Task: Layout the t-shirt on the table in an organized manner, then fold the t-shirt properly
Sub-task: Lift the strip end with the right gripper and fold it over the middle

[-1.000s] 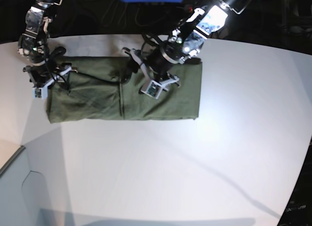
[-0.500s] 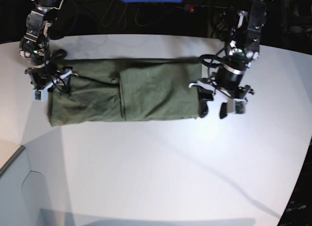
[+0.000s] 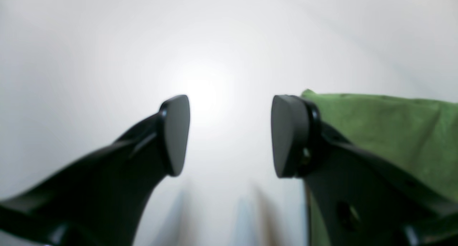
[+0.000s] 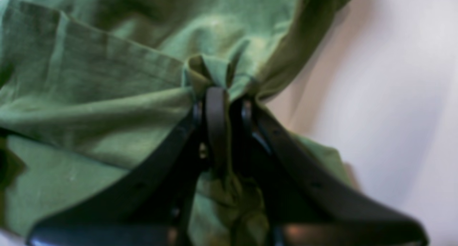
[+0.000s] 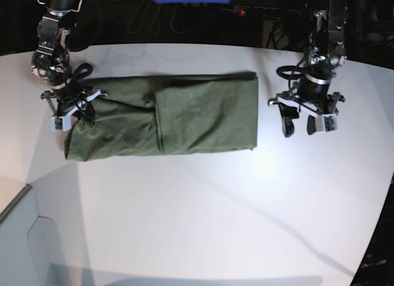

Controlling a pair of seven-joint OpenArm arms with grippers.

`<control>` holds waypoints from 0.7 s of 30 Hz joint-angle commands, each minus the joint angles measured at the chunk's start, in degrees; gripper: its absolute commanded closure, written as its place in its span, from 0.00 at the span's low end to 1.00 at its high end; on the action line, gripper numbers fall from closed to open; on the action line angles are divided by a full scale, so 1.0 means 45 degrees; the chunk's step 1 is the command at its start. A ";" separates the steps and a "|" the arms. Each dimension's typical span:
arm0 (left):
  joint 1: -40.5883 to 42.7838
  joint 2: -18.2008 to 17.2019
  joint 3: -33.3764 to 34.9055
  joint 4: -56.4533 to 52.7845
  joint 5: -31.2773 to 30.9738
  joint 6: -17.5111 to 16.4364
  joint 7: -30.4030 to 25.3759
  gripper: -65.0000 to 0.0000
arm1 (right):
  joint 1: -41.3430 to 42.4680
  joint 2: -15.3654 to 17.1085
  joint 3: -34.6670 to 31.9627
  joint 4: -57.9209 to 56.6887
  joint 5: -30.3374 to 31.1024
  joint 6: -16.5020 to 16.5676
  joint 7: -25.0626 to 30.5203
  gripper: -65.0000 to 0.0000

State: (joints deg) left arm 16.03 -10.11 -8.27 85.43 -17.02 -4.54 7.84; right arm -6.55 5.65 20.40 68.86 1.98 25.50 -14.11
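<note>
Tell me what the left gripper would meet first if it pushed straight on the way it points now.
Likely bare table: the open left gripper frames only white tabletop between its fingertips, while the t-shirt lies off to one side, behind one finger. Depth is unclear.

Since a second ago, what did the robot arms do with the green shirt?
The left gripper left the middle of the t-shirt, swung off its end and now hovers open over the bare table. The right gripper closed its fingers on a bunch of cloth at the far end. The shirt stayed a long folded strip.
</note>
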 commanded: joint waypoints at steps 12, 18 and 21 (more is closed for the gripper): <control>-0.0115 0.0049 0.0031 -0.0376 -0.0038 -0.0057 -0.0364 0.47 | -0.0997 -0.0542 -0.0090 0.4947 -0.0430 0.0029 -0.0918 1.00; -0.0173 0.0498 0.0031 -0.1118 -0.0038 -0.0057 -0.0364 0.47 | -0.1622 -0.0875 -0.0852 0.6666 -0.0430 0.0029 -0.0938 1.00; -0.0369 0.0850 0.0051 -0.1392 -0.0038 -0.0057 -0.0364 0.47 | -0.1935 -0.0875 -0.1789 0.7330 -0.0449 0.0029 -0.0938 1.00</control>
State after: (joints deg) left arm 15.18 -6.11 -8.12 78.30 -17.02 -4.43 7.46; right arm -15.55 1.45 12.38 100.55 -1.13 25.67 -20.21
